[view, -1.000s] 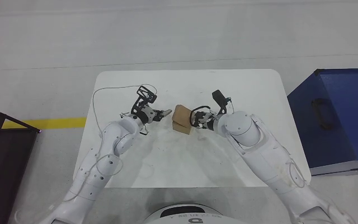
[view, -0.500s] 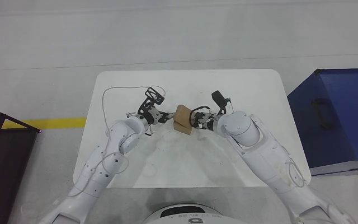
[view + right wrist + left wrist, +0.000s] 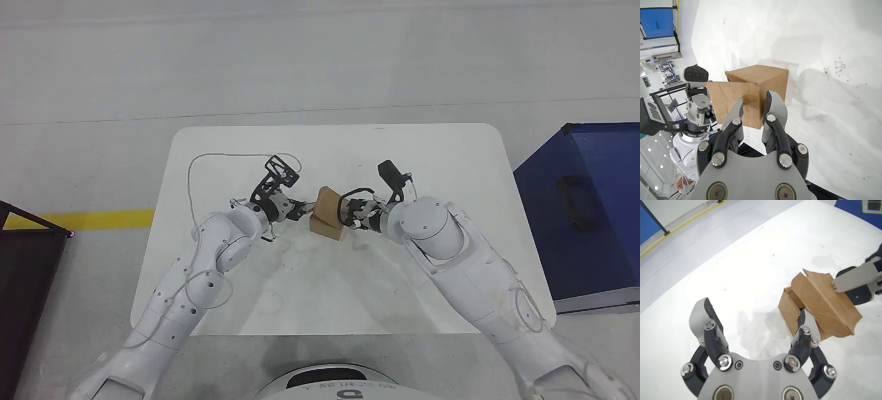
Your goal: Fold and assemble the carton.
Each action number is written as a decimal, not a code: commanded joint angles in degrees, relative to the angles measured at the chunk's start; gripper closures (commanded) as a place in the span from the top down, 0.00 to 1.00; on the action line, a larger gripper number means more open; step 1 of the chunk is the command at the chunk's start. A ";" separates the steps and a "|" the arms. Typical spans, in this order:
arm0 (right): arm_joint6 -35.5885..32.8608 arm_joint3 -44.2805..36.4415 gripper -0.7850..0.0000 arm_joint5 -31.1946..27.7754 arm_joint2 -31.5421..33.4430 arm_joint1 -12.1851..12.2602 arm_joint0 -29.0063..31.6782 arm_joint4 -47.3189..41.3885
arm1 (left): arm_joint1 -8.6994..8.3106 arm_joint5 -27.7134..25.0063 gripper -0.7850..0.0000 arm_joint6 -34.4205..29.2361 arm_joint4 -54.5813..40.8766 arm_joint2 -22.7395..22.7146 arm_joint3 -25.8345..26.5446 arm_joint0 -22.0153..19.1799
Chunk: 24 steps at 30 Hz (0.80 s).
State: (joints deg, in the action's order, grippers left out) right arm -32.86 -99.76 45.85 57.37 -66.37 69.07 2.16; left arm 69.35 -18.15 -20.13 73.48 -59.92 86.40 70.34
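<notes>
A yellow stripe (image 3: 100, 217) runs along the floor at the far left, up to the white worktop (image 3: 400, 280). A thin white cable (image 3: 193, 170) loops over the worktop's left part. Next is the left pincer (image 3: 297, 208), spread wide and holding nothing. One of its fingers (image 3: 806, 321) is right at the open end of the carton (image 3: 326, 212), and the other is over bare worktop. The small brown carton sits near the middle of the worktop, between the two pincers, with its end flaps not yet tucked in. From the other side, the right pincer (image 3: 755, 98) is part open around a creased flap, with the card loose between its fingers. A blue case (image 3: 590, 220) stands on the floor past the worktop's right edge.
</notes>
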 commanded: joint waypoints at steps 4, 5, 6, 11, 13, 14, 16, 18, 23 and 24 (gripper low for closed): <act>0.16 0.22 0.35 0.13 -0.08 -0.05 -0.18 -0.06 | 0.29 -0.21 1.00 -1.09 2.00 1.60 0.07 -1.03; 0.17 0.26 0.35 0.16 -0.06 -0.05 -0.19 -0.12 | 0.33 -0.25 0.93 -1.37 2.12 1.75 0.02 -1.13; 0.17 0.28 0.35 0.17 -0.05 -0.05 -0.20 -0.14 | 0.37 -0.32 0.80 -1.83 2.31 1.95 -0.07 -1.28; 0.44 0.36 0.35 -0.11 0.24 -0.04 0.02 -0.43 | 0.47 -0.94 0.44 -4.19 1.35 2.04 -0.35 -1.49; 0.48 0.34 0.35 -0.16 0.31 -0.03 0.11 -0.47 | 0.42 -1.03 0.39 -5.30 0.56 1.58 -0.20 -1.33; 0.48 0.33 0.35 -0.17 0.32 -0.02 0.14 -0.47 | 0.40 -1.02 0.37 -5.56 0.29 1.40 -0.10 -1.26; 0.48 0.32 0.35 -0.21 0.34 -0.01 0.17 -0.46 | 0.28 -1.11 0.34 -6.36 -0.18 0.74 0.31 -0.95; 0.42 0.35 0.35 -0.25 0.31 0.00 0.17 -0.42 | 0.19 -1.18 0.31 -6.78 -0.54 0.30 0.63 -0.65; 0.09 0.46 0.35 -0.37 -0.01 0.00 -0.09 -0.13 | 0.01 -2.51 0.25 -7.26 -2.88 -0.71 1.44 0.24; 0.06 0.48 0.35 -0.36 -0.06 -0.01 -0.14 -0.11 | -0.02 -2.84 0.24 -7.33 -3.50 -0.89 1.56 0.38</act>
State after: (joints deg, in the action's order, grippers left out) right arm -32.77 -99.29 45.49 57.36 -66.37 68.97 2.02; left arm 69.35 -20.68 -27.41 70.58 -60.65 87.87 70.59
